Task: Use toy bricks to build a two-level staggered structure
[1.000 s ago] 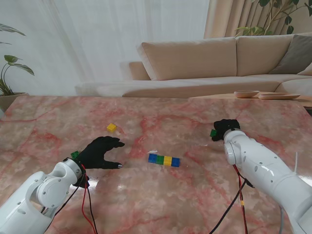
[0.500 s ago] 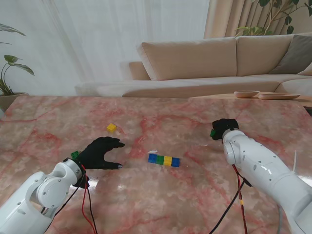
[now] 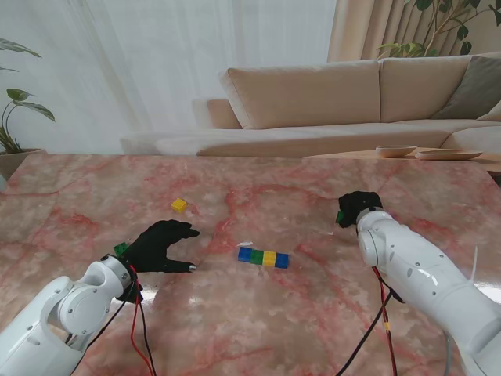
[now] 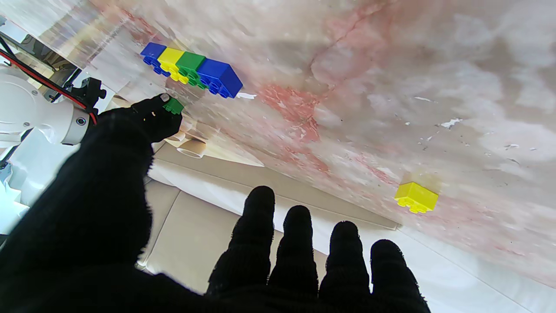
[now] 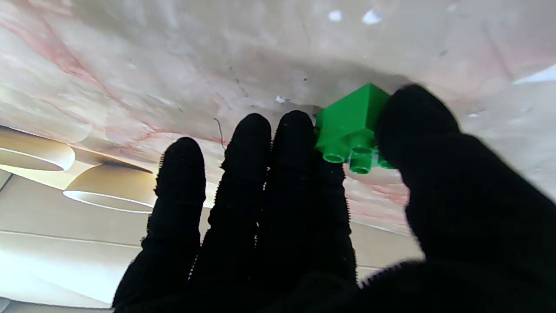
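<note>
Though unlifted, green brick (image 5: 352,126) in rt hand (image 5: 304,217)

Pink-veined marble table (image 3: 258,329) across the foreground, glossy, reflecting daylight. Beige sectional sofa (image 3: 313,98) directly beyond its far edge, with a grey cushion (image 3: 477,86) at the right end. Sheer white curtains (image 3: 156,63) over a bright window, left and centre; tan drapes (image 3: 368,31) beside them. Leafy houseplants at left edge (image 3: 19,110) and top right (image 3: 458,23). Two shallow wooden dishes (image 3: 427,152) on a side surface, right.
</note>
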You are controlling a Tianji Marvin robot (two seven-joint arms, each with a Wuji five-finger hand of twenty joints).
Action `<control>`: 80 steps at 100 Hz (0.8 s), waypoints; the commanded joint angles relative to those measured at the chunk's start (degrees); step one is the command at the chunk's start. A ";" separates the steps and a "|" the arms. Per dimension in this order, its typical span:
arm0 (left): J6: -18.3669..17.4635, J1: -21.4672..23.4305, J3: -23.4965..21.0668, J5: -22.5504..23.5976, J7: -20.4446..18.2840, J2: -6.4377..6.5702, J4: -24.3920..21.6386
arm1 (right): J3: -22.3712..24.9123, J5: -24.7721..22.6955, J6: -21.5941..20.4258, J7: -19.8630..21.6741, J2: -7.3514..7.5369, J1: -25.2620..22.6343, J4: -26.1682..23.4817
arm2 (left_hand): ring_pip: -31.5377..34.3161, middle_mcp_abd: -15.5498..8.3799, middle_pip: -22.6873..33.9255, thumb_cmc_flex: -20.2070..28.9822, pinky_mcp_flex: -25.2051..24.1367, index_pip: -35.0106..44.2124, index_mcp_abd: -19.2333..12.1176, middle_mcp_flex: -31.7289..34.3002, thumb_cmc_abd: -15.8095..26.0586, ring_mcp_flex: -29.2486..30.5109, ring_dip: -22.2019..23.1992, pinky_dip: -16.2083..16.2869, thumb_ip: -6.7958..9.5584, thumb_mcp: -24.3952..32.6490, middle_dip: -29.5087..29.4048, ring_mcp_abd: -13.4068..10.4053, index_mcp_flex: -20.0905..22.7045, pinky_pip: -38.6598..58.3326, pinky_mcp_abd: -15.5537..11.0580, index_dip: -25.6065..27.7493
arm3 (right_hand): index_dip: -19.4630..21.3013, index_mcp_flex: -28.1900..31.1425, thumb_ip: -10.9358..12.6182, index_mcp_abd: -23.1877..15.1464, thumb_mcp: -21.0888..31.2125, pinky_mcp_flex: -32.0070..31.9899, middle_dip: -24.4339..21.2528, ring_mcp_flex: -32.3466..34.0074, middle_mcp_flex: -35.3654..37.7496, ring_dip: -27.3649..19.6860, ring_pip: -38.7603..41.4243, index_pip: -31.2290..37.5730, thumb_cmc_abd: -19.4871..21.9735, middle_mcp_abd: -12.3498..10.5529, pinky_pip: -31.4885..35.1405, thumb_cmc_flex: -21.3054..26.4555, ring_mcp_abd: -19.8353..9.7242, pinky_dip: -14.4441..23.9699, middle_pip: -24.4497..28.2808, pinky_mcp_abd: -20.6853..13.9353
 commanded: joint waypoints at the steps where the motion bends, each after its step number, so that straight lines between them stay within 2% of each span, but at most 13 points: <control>1: 0.04 0.26 0.19 -0.13 0.06 0.00 0.09 | 0.61 -0.76 -0.24 1.47 0.62 -2.24 -1.60 | -1.60 0.08 -1.29 1.47 -0.05 -0.11 0.66 -1.58 1.50 -1.21 -0.74 -1.10 1.76 -1.47 -0.57 -2.63 1.22 -2.71 -1.54 -0.28 | 0.20 5.36 -1.09 -8.89 3.58 0.77 1.37 2.08 2.47 1.17 1.30 3.76 1.43 -2.07 3.10 3.84 -0.98 0.72 -0.06 0.19; 21: 0.27 0.35 0.43 -0.49 0.14 -0.05 0.10 | 8.22 -6.94 -1.33 5.00 2.13 -8.48 -11.00 | -1.73 0.30 -1.38 1.52 -0.01 -0.18 0.63 -1.60 1.63 -1.31 -0.81 -1.35 1.80 -1.67 -0.62 -2.65 1.14 -2.79 -1.56 -0.32 | -0.68 6.63 -1.31 -8.35 3.56 1.26 1.63 3.05 3.76 1.38 1.50 3.81 1.54 -1.38 4.00 2.36 -0.32 0.89 -0.80 0.69; 39: 0.45 0.38 0.73 -0.70 0.32 -0.11 0.08 | 13.99 -11.28 -1.70 8.14 2.59 -14.97 -20.68 | -1.79 0.36 -1.40 1.60 0.01 -0.22 0.72 -1.54 1.76 -1.28 -0.84 -1.49 1.85 -1.97 -0.64 -2.71 1.23 -2.78 -1.53 -0.36 | -0.75 7.57 -1.41 -7.79 4.48 1.54 1.90 3.74 4.58 1.69 1.74 4.02 0.98 -0.76 4.89 1.95 0.44 1.11 -0.88 1.29; 58: 0.79 0.41 0.92 -0.66 0.50 -0.15 -0.13 | 18.01 -14.49 -0.95 10.54 2.50 -21.16 -30.58 | -1.83 0.32 -1.39 1.62 0.01 -0.26 0.70 -1.42 1.89 -1.27 -0.83 -1.51 1.88 -2.32 -0.64 -2.71 1.30 -2.69 -1.51 -0.39 | -0.69 8.78 -1.51 -7.57 4.79 2.03 2.28 4.64 5.83 2.08 2.23 4.10 0.82 -0.28 5.95 1.96 1.07 1.38 -1.04 1.83; 80: 0.94 0.53 1.16 -0.83 0.73 -0.21 -0.31 | 20.42 -16.52 -2.36 14.28 2.60 -26.17 -39.28 | -1.79 0.39 -1.35 1.73 -0.03 -0.30 0.81 -1.31 2.01 -1.26 -0.78 -1.51 1.93 -2.65 -0.62 -2.56 1.45 -2.63 -1.48 -0.42 | -0.78 10.11 -1.50 -7.47 4.86 2.70 2.73 5.74 7.22 2.62 2.98 4.06 0.70 0.08 7.07 2.15 1.50 1.62 -1.22 2.17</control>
